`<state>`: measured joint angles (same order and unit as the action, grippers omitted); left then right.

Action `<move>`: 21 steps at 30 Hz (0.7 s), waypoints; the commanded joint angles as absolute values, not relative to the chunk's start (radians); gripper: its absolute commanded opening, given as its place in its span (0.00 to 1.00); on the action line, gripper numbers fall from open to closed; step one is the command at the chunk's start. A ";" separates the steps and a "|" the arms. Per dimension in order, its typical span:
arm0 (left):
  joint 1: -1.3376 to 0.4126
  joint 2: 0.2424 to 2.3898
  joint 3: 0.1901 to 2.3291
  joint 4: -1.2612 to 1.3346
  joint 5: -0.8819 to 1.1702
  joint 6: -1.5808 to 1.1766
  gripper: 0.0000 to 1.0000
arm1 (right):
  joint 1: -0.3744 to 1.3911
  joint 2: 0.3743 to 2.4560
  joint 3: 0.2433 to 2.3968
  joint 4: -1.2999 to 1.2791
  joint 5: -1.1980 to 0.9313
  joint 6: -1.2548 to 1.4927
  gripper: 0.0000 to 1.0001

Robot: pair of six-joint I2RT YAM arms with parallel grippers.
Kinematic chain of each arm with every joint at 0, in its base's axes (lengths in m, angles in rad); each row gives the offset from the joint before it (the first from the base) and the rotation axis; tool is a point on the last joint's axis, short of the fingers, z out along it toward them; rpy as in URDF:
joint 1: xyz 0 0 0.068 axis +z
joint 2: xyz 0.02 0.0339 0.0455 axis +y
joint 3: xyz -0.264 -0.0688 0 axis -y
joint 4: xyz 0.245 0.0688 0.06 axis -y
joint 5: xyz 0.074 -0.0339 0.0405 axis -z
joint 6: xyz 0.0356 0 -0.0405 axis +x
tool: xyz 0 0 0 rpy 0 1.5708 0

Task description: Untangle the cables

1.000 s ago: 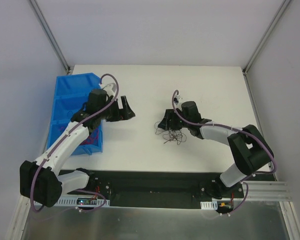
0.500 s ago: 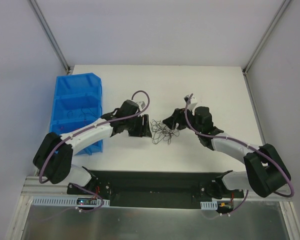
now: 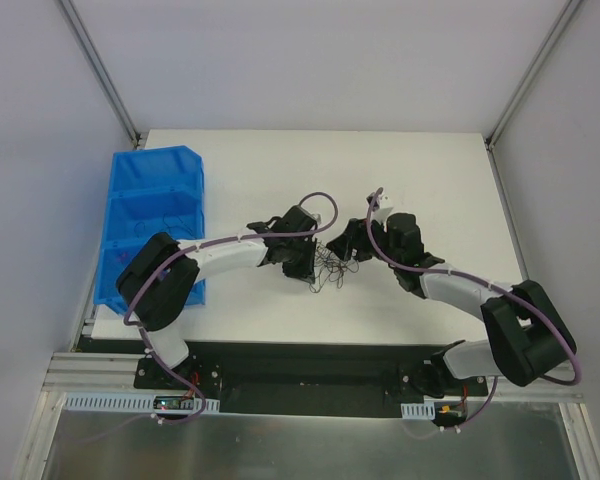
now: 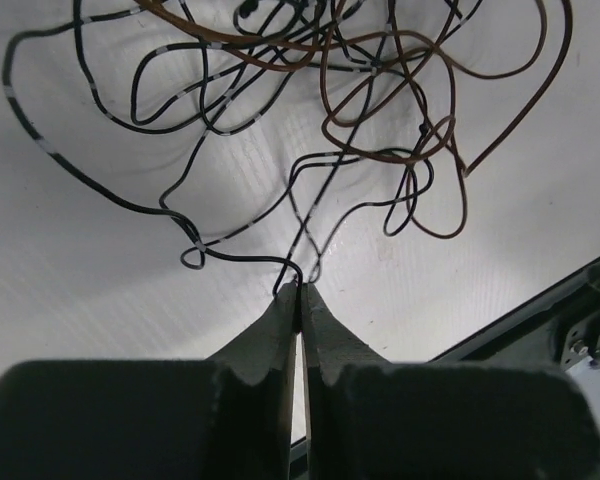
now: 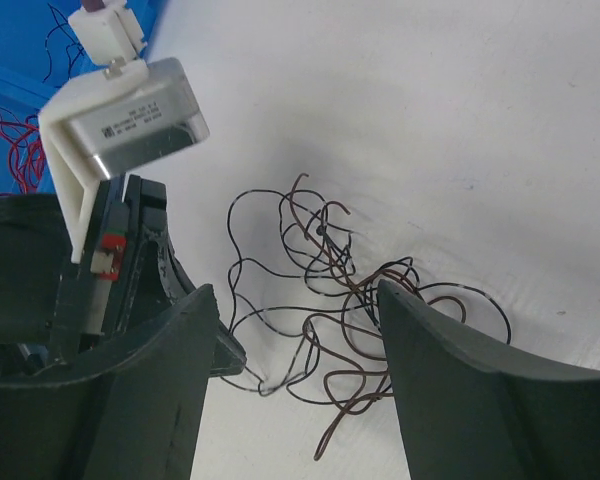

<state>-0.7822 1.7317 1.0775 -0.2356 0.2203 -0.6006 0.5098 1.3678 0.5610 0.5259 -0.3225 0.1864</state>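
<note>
The cables [image 3: 330, 271] are a small tangle of thin black and brown wires lying on the white table between my two grippers. In the left wrist view the cables [image 4: 360, 110] spread out ahead of the left gripper [image 4: 300, 290], whose jaws are pressed together on a loop of black wire at the near edge of the tangle. My left gripper [image 3: 308, 264] sits at the tangle's left side. The right gripper [image 5: 295, 288] hovers open over the cables [image 5: 330, 290], one finger on each side. Seen from above, the right gripper [image 3: 346, 244] is just up and right of the tangle.
A blue bin [image 3: 150, 200] with compartments stands at the table's left edge; thin red wires [image 5: 15, 140] lie in it. The left arm's wrist camera housing [image 5: 130, 115] is close to the right gripper's left finger. The table's front edge [image 3: 310, 340] lies near the tangle.
The left arm has swung from the blue bin across to the tangle, and its jaws have closed on a black wire. The right gripper has moved only a little and stays open.
</note>
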 commanded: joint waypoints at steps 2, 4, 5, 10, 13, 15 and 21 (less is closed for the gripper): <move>-0.822 1.724 1.100 -0.270 0.160 -0.620 0.00 | 0.508 1.382 0.614 0.548 -0.341 0.184 0.67; -0.831 1.706 1.104 -0.279 0.155 -0.620 0.00 | 0.509 1.393 0.620 0.542 -0.342 0.184 0.67; -0.833 1.688 1.106 -0.284 0.147 -0.620 0.00 | 0.511 1.402 0.621 0.540 -0.344 0.184 0.67; -0.835 1.542 1.120 -0.305 0.072 -0.603 0.00 | 0.540 1.453 0.682 0.450 -0.350 0.155 0.76; -0.833 1.471 1.146 -0.328 0.022 -0.585 0.00 | 0.580 1.476 0.707 0.433 -0.353 0.127 0.81; -0.833 1.436 1.161 -0.337 0.008 -0.577 0.00 | 0.601 1.483 0.721 0.426 -0.354 0.114 0.81; -0.831 1.365 1.221 -0.356 -0.023 -0.580 0.00 | 0.627 1.537 0.758 0.396 -0.347 0.112 0.76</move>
